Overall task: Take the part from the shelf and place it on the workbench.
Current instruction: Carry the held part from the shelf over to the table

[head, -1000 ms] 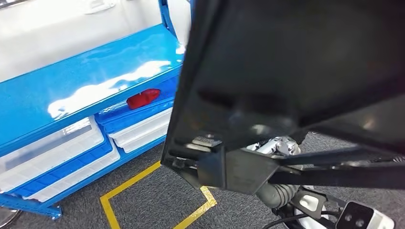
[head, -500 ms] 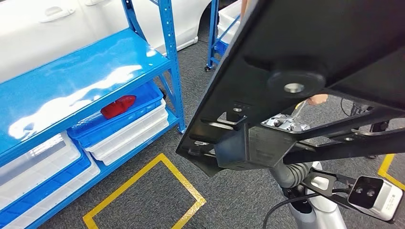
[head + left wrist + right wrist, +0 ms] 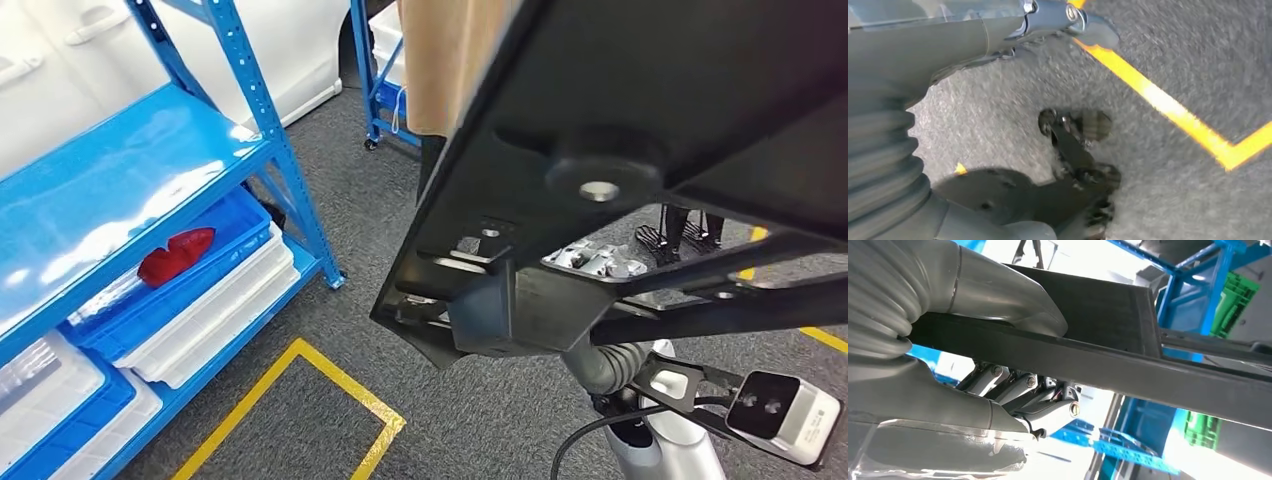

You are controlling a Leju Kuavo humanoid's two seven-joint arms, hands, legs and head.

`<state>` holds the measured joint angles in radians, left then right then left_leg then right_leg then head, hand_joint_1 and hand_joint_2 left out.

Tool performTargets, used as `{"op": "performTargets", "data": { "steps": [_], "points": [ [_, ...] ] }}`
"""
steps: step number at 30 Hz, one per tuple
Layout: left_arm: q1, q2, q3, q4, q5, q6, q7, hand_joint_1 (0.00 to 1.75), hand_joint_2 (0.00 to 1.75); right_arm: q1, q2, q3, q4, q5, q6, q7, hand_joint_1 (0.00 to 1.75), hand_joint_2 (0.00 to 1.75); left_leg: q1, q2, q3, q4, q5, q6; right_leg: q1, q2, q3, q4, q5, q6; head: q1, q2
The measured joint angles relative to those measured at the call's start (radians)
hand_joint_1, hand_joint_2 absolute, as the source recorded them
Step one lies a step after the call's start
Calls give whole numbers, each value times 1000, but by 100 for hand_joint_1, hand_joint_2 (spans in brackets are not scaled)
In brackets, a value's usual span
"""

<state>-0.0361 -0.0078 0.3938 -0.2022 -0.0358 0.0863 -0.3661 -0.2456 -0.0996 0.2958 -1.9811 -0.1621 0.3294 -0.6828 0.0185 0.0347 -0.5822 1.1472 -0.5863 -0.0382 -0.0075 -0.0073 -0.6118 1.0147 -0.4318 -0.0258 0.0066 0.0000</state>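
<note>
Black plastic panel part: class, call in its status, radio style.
Right robot hand grips the large black plastic panel part, carried clear of the blue metal shelf. Left robot hand hangs over grey floor. Person in tan stands ahead.

Large black part, tilted, underside up, across upper right. Right robot hand beneath, partly hidden; gripping it. Blue shelf at left; lower tier holds blue bin containing red item, white trays beneath. Yellow floor tape.
</note>
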Motion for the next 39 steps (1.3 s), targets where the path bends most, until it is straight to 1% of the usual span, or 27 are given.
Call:
{"op": "performTargets", "data": {
  "steps": [2, 3, 4, 5, 7, 9, 11, 12, 13, 15, 17, 18, 19, 20, 22, 24, 26, 27, 29, 30, 32, 33, 34, 35, 36, 37, 39],
  "points": [
    [5, 2, 1, 0, -4, 2, 1, 0, 175, 8, 0, 0, 1, -10, 7, -3, 175, 175, 0, -22, -64, 122, -41, 2, 4, 27, 1, 1, -1, -5, -2, 0],
    [7, 4, 1, 0, -6, 3, 0, 0, 175, 13, 0, 0, 1, -14, 13, -5, 175, 175, 0, -26, -80, 142, -34, 3, 5, 43, 1, 3, -1, -5, -1, 0],
    [9, 4, 1, 0, -8, 3, 0, 0, 175, 16, 0, 0, 2, -17, 21, -7, 175, 175, 0, -29, -77, 122, -8, 5, 5, 58, 1, 5, -2, -5, -2, 0],
    [9, 5, 1, 0, -12, 3, -2, 0, 175, 18, 0, 0, 3, -20, 27, -8, 175, 175, 0, -35, -59, 70, 31, 8, 5, 74, 2, 7, -3, -4, -2, 0],
    [9, 7, 1, 0, -17, 0, -4, 0, 175, 14, 0, 1, 7, -26, 34, -10, 175, 175, 3, -77, -12, -57, 95, 15, 5, 101, 0, 14, -6, 2, -1, 0],
    [6, 9, 1, 0, -19, -5, -3, 0, 175, 1, 0, 2, 13, -34, 32, -6, 175, 175, 2, -107, 10, -115, 109, 18, 1, 124, -7, 18, -4, 14, -1, 0],
    [-1, 11, 1, 0, -18, -9, 0, 0, 175, -17, 0, 4, 20, -46, 23, 5, 175, 175, -1, -92, 15, -125, 111, 26, -4, 143, -14, 17, 1, 28, -1, 0],
    [-4, 11, 1, 0, -16, -11, 2, 0, 175, -26, -1, 5, 23, -53, 17, 13, 175, 175, -1, -81, 18, -131, 115, 32, -4, 131, -17, 21, -2, 34, 0, 0],
    [-6, 11, 2, 0, -12, -13, 4, 0, 175, -38, -1, 7, 27, -58, 11, 20, 175, 175, 0, -69, 22, -138, 120, 39, -2, 108, -25, 38, -13, 39, 1, 0],
    [-5, 11, 5, 0, -6, -16, 7, 0, 175, -60, -1, 14, 38, -64, -2, 32, 175, 175, -1, -44, 26, -146, 123, 47, -2, 45, -68, 129, -63, 47, 4, 0],
    [-1, 9, 7, 0, -6, -16, 13, 0, 175, -70, -1, 20, 53, -66, -20, 37, 175, 175, -4, -18, 27, -146, 121, 51, -7, 23, -126, 248, -110, 56, 5, 0],
    [0, 7, 7, 0, -6, -16, 16, 0, 175, -71, -1, 22, 59, -65, -30, 39, 175, 175, -5, -5, 27, -145, 120, 51, -10, 19, -140, 276, -113, 60, 5, 0],
    [1, 5, 7, 0, -7, -16, 19, 0, 175, -70, -2, 23, 64, -65, -39, 42, 175, 175, -5, 7, 28, -145, 118, 51, -13, 16, -136, 267, -99, 62, 5, 0],
    [1, 1, 7, 0, -7, -15, 24, 0, 175, -71, -3, 23, 66, -64, -45, 44, 175, 175, -5, 18, 30, -145, 116, 49, -15, 8, -111, 221, -71, 62, 5, 0],
    [1, -5, 8, 0, -7, -8, 39, 0, 175, -71, -8, 23, 68, -61, -55, 51, 175, 175, -8, 36, 36, -143, 110, 41, -9, -33, -40, 88, -20, 56, 5, 0],
    [3, -10, 10, 0, -8, 4, 63, 0, 175, -67, -14, 21, 68, -59, -60, 55, 175, 175, -12, 53, 41, -142, 103, 30, 2, -61, -4, 15, -5, 41, 4, 0],
    [4, -19, 10, 0, -11, 14, 83, 0, 175, -53, -23, 13, 66, -54, -61, 53, 175, 175, -13, 71, 47, -144, 98, 20, 6, -45, -5, 8, -6, 27, 3, 0],
    [5, -23, 10, 0, -12, 17, 89, 0, 175, -43, -28, 9, 64, -52, -59, 51, 175, 175, -11, 67, 49, -141, 92, 15, 5, -34, -3, 4, -5, 21, 3, 0],
    [9, -31, 11, 0, -12, 17, 91, 0, 175, -28, -34, 4, 60, -47, -56, 42, 175, 175, -6, 26, 31, -93, 58, 8, 1, -13, 1, -3, -2, 9, 2, 0],
    [12, -35, 12, 0, -10, 15, 88, 0, 175, -23, -36, 4, 57, -43, -55, 36, 175, 175, -3, -1, 6, -38, 28, 7, 0, -3, 3, -4, -1, 4, 1, 0],
    [18, -42, 18, 0, -5, 9, 77, 0, 175, -12, -36, 7, 55, -26, -58, 23, 175, 175, -2, -23, -61, 96, -27, 5, 2, 22, 3, -3, -2, -1, -1, 0],
    [21, -43, 22, 0, -2, 6, 71, 0, 175, -7, -36, 11, 55, -16, -60, 19, 175, 175, -2, -26, -85, 137, -34, 5, 3, 37, 3, -2, -3, -1, -1, 0],
    [22, -43, 26, 0, 1, 5, 67, 0, 175, -5, -35, 17, 55, -6, -62, 17, 175, 175, -2, -27, -93, 143, -20, 5, 3, 51, 3, 0, -3, -1, -1, 0],
    [21, -43, 30, 0, 4, 5, 64, 0, 175, -5, -35, 24, 55, 1, -64, 17, 175, 175, -1, -30, -83, 109, 11, 6, 3, 66, 3, 3, -4, 0, -1, 0],
    [20, -43, 34, 0, 9, 8, 63, 0, 175, -7, -33, 31, 55, 6, -67, 18, 175, 175, 0, -41, -59, 48, 51, 7, 2, 80, 3, 6, -6, 2, -1, 0],
    [18, -43, 39, 0, 13, 12, 62, 0, 175, -10, -32, 38, 55, 8, -70, 18, 175, 175, 2, -65, -33, -17, 81, 9, 3, 92, 2, 11, -8, 6, -1, 0],
    [15, -44, 49, 0, 15, 17, 60, 0, 175, -17, -30, 47, 56, 6, -75, 19, 175, 175, 5, -105, 2, -100, 108, 14, 1, 115, -5, 19, -10, 18, -1, 0]
  ]
}}
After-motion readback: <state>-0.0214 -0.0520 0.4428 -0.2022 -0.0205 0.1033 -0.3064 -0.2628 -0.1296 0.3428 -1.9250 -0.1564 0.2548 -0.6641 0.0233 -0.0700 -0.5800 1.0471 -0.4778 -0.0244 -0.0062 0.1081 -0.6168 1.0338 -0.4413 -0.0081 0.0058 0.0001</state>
